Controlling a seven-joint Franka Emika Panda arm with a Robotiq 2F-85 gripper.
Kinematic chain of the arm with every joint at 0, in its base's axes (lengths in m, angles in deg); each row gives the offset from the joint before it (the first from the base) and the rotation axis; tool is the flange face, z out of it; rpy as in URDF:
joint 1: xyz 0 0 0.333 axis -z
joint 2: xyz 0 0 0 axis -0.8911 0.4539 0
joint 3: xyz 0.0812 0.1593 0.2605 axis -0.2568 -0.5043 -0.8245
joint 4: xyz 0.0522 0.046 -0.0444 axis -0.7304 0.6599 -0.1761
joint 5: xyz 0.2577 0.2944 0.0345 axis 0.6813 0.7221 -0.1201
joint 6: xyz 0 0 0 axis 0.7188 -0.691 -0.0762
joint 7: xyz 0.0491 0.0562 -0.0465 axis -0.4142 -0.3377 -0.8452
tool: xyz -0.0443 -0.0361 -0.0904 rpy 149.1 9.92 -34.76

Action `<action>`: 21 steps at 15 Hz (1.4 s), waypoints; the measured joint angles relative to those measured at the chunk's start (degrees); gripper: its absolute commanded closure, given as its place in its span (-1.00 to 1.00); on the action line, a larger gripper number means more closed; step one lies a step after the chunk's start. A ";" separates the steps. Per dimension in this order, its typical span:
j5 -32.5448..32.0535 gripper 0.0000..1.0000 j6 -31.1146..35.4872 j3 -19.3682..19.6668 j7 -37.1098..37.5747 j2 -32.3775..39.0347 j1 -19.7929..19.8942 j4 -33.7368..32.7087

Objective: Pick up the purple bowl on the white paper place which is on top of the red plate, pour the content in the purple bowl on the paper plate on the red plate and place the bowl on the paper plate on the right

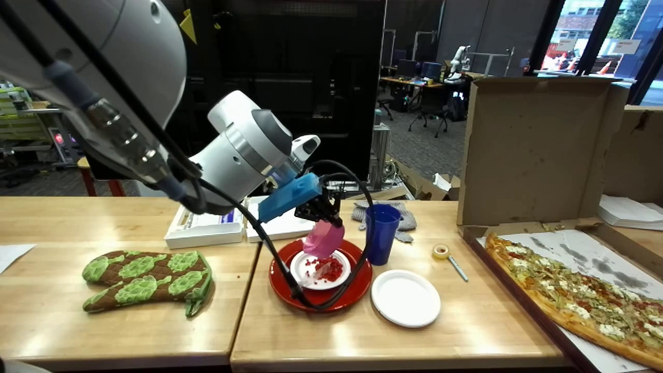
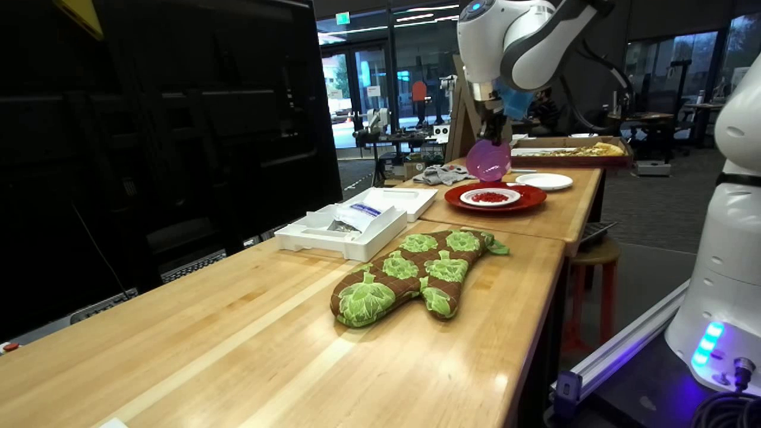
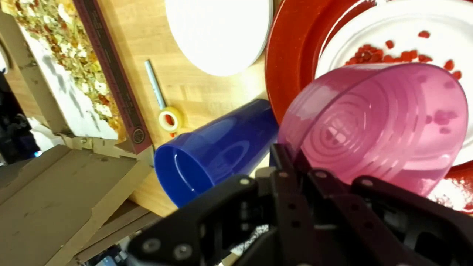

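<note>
My gripper (image 3: 290, 157) is shut on the rim of the translucent purple-pink bowl (image 3: 369, 122). The bowl is steeply tilted above the red plate (image 3: 286, 55); it also shows in both exterior views (image 1: 323, 239) (image 2: 489, 161). A white paper plate (image 2: 467, 196) lies on the red plate. Small red pieces (image 1: 331, 269) are scattered on that paper plate. The bowl's base looks bare; a few red spots show at its wall, and I cannot tell whether they are inside or seen through it. The other white paper plate (image 1: 405, 298) lies bare beside the red plate, on the right in an exterior view.
A tall blue cup (image 1: 383, 235) stands close beside the red plate and gripper. A tape roll (image 1: 441, 252), a marker (image 1: 458, 269) and an open pizza box (image 1: 544, 155) lie beyond. An oven mitt (image 2: 416, 270), white box (image 2: 351, 232) and grey cloth (image 2: 443, 174) are also on the tables.
</note>
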 measured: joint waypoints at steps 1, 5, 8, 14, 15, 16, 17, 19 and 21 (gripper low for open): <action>2.61 0.97 0.35 0.24 -2.71 -0.14 0.24 0.22; 12.45 0.97 0.94 1.16 -12.61 -0.75 1.49 0.89; 18.70 0.97 1.06 1.96 -18.48 -1.64 2.86 1.33; 29.66 0.97 1.33 4.41 -27.65 -3.04 5.86 1.56; 31.01 0.97 1.33 4.81 -28.58 -3.07 6.23 1.59; 32.20 0.97 1.33 5.18 -29.32 -3.07 6.55 1.66; 33.35 0.97 1.33 5.56 -30.01 -3.07 6.87 1.74; 35.53 0.97 1.35 6.34 -31.07 -3.07 7.49 1.91; 37.69 0.97 1.40 7.40 -32.13 -3.06 8.08 2.04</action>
